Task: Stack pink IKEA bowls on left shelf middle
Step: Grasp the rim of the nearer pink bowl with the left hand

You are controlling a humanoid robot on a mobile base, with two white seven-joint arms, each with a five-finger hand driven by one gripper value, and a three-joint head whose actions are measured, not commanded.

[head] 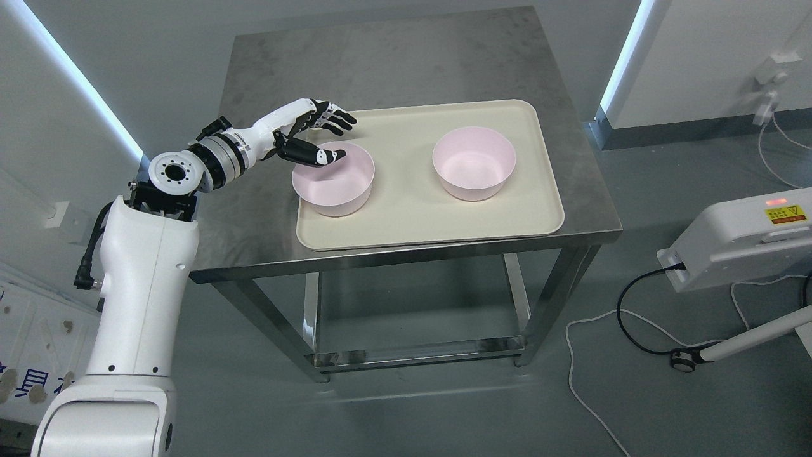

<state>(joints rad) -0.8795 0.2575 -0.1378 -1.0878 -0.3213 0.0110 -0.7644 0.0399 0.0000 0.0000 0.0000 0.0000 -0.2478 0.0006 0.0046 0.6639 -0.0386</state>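
Note:
Two pink bowls stand apart on a cream tray [412, 216] on a steel table. The left bowl [339, 187] is near the tray's left edge, the right bowl [474, 164] near the middle right. My left hand [330, 136] reaches in from the left over the left bowl's far-left rim. Its thumb tip [333, 155] dips just inside the rim, while the other fingers [336, 117] are spread above and behind the bowl. The hand is open and holds nothing. My right arm is out of view.
The steel table [393, 57] has bare surface behind and left of the tray. A white machine [742, 238] with cables and a wheeled leg stands on the floor at the right. No shelf shows in the picture.

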